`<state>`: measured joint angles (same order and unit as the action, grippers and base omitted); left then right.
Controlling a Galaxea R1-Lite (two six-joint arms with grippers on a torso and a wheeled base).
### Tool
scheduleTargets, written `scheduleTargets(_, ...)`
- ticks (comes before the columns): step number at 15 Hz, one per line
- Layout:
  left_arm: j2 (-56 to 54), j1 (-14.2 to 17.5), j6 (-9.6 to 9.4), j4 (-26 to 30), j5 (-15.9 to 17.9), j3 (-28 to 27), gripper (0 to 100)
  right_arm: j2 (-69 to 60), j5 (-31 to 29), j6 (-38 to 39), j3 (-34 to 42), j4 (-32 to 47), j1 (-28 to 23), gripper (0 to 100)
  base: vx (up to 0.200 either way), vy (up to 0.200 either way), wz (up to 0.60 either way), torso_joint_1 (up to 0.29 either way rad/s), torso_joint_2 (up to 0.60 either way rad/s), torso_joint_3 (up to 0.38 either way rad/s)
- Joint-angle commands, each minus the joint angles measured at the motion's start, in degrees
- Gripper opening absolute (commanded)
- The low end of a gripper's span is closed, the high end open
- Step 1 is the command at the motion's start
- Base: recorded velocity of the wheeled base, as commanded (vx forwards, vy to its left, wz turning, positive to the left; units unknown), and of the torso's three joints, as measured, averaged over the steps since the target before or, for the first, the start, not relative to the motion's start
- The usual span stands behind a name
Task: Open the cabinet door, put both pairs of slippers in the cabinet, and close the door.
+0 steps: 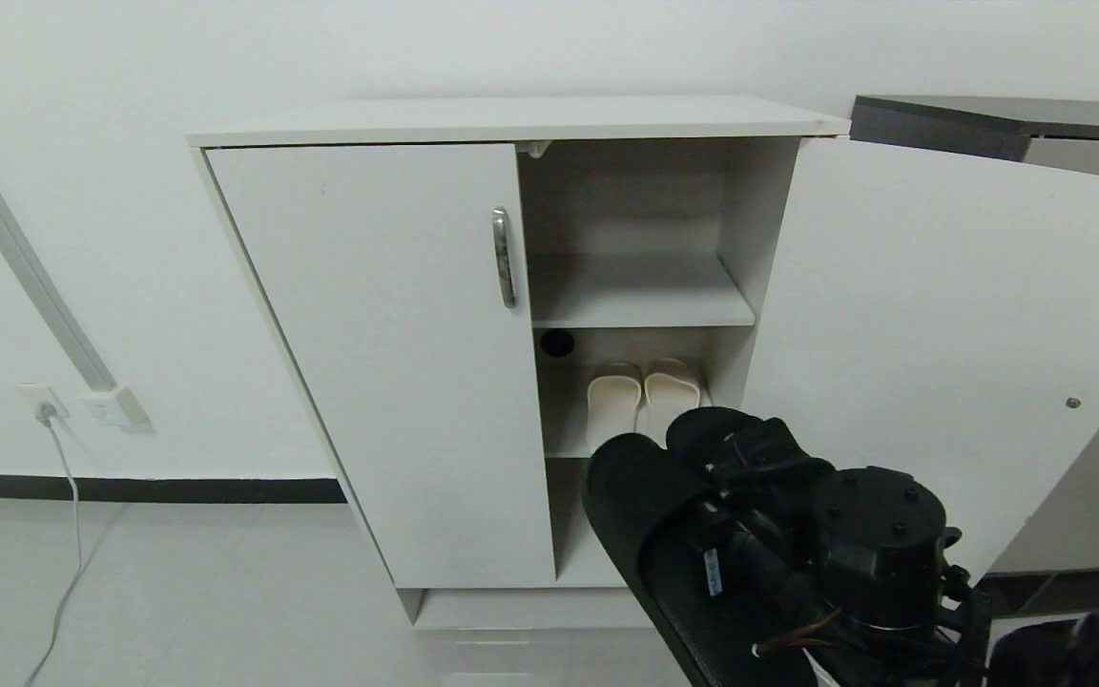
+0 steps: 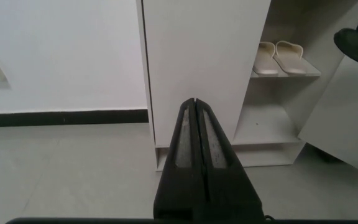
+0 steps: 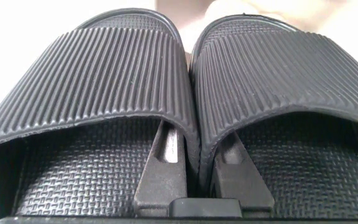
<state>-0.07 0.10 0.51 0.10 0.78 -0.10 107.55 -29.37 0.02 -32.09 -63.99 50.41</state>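
The white cabinet (image 1: pixel 511 119) stands against the wall with its left door (image 1: pixel 387 363) shut and its right door (image 1: pixel 941 334) swung wide open. A pair of white slippers (image 1: pixel 643 396) (image 2: pixel 281 57) lies side by side on the middle shelf. My right gripper (image 1: pixel 736 520) (image 3: pixel 194 155) is in front of the open half, below that shelf's level. It is shut on a pair of black ribbed slippers (image 1: pixel 645 506) (image 3: pixel 179 81), one finger inside each, pinching their inner walls together. My left gripper (image 2: pixel 194 109) hangs low over the floor before the shut door, shut and holding nothing.
A metal handle (image 1: pixel 504 258) runs along the shut door's edge. The bottom shelf (image 2: pixel 263 124) is bare, as is the top shelf (image 1: pixel 640 296). A wall socket with a cable (image 1: pixel 44 410) is at the left. A grey unit (image 1: pixel 1007 124) stands behind the open door.
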Motion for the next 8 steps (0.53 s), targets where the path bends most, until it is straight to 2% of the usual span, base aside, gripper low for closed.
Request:
scheduleTargets(1, 0.07, -0.01, 0.02, -0.01, 0.01, 0.01, 0, 4.60, -2.89, 1.47, -4.39, 0.18, 0.57, 0, 0.000, 0.000, 0.00, 0.000, 0.00, 0.000)
scheduleTargets(4, 0.07, -0.01, 0.02, -0.01, 0.01, 0.01, 0, 6.19, -4.91, 2.44, -8.17, 1.76, 0.66, 0, 0.000, 0.000, 0.00, 0.000, 0.00, 0.000)
scheduleTargets(5, 0.07, -0.01, -0.16, -0.01, 0.01, 0.01, 0, 6.80, -10.18, 6.30, -14.67, 10.11, 0.74, 0, 0.000, 0.000, 0.00, 0.000, 0.00, 0.000)
scheduleTargets(6, 0.07, -0.01, -0.16, -0.01, 0.01, 0.01, 0, 6.98, -12.82, 8.68, -18.19, 15.30, 0.74, 0, 0.000, 0.000, 0.00, 0.000, 0.00, 0.000)
scheduleTargets(8, 0.07, -0.01, -0.16, -0.01, 0.01, 0.01, 0, 7.24, -14.84, 11.23, -23.64, 22.77, 0.74, 0, 0.000, 0.000, 0.00, 0.000, 0.00, 0.000)
